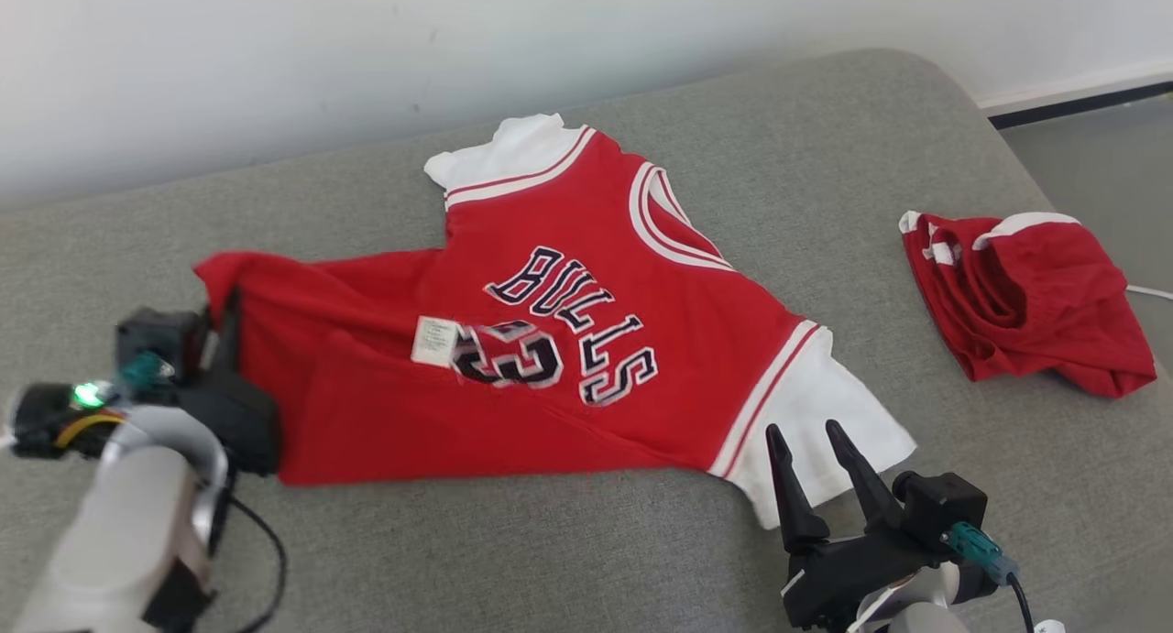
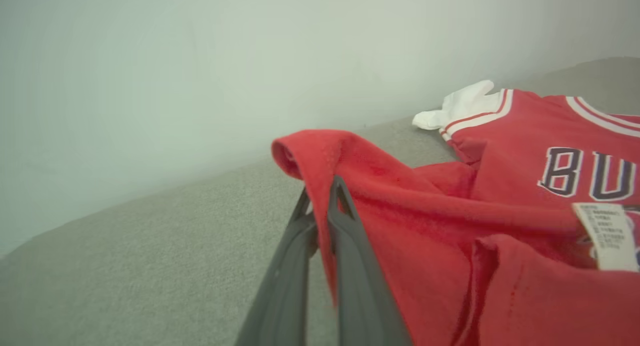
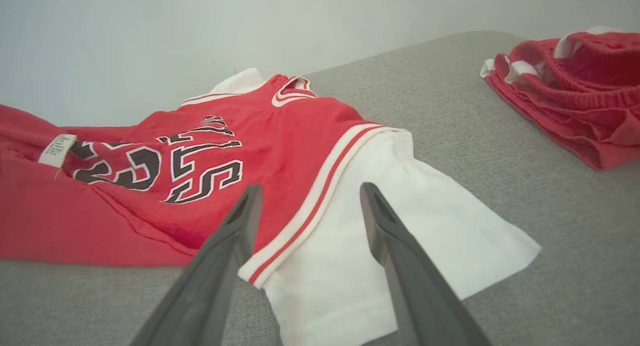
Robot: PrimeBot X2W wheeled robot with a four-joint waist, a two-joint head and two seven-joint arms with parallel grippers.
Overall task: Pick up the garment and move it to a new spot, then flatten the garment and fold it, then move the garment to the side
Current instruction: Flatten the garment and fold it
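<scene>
Red jersey [image 1: 550, 340] is spread across the grey cushion [image 1: 825, 138], with its hem end bunched up where the left gripper [image 2: 321, 188] is pinched shut on a thin fold. The right gripper [image 1: 805, 428] sits wide open by the white sleeve [image 3: 400, 226], holding nothing. Risk: that skinny pinch probably slips on the lift, or a one-sided pull twists the shirt into a heap.

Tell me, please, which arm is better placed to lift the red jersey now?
Left. The left gripper is shut on the red hem of the jersey; the right gripper is open by the white sleeve, holding nothing.
</scene>
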